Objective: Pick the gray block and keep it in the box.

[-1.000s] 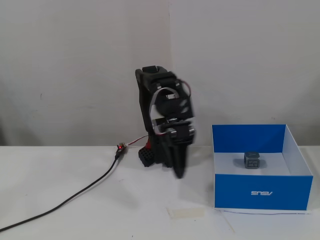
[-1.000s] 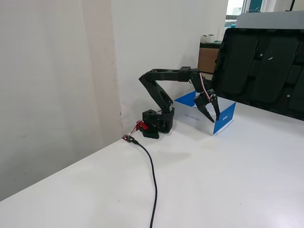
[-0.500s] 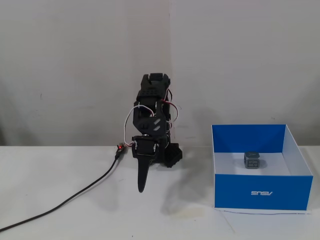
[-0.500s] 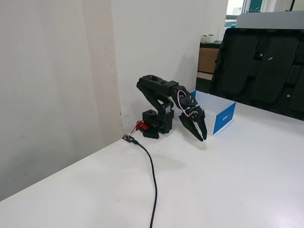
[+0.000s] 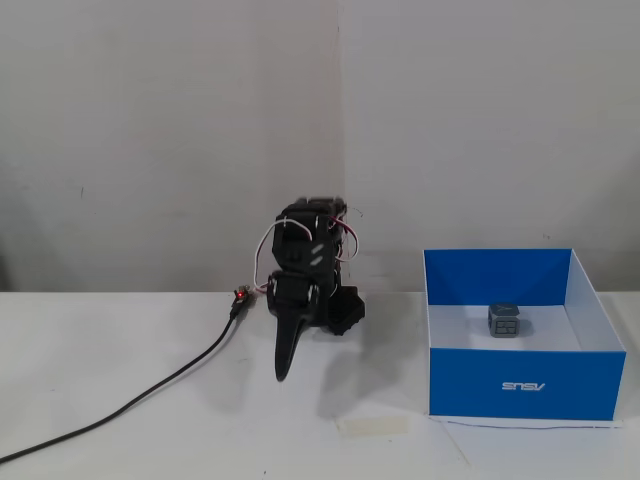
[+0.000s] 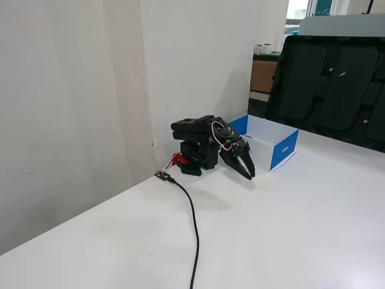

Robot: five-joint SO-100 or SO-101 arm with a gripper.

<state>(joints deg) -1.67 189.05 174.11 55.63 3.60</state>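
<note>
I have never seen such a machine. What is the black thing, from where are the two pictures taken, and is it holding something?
The black thing is a small robot arm, folded down on a white table. Its gripper points at the table, seems shut, and holds nothing. One fixed view faces it from the front; the other looks from the side. Beside it stands a blue box, and the gray block already lies inside. A black cable runs across the table to the arm.
</note>
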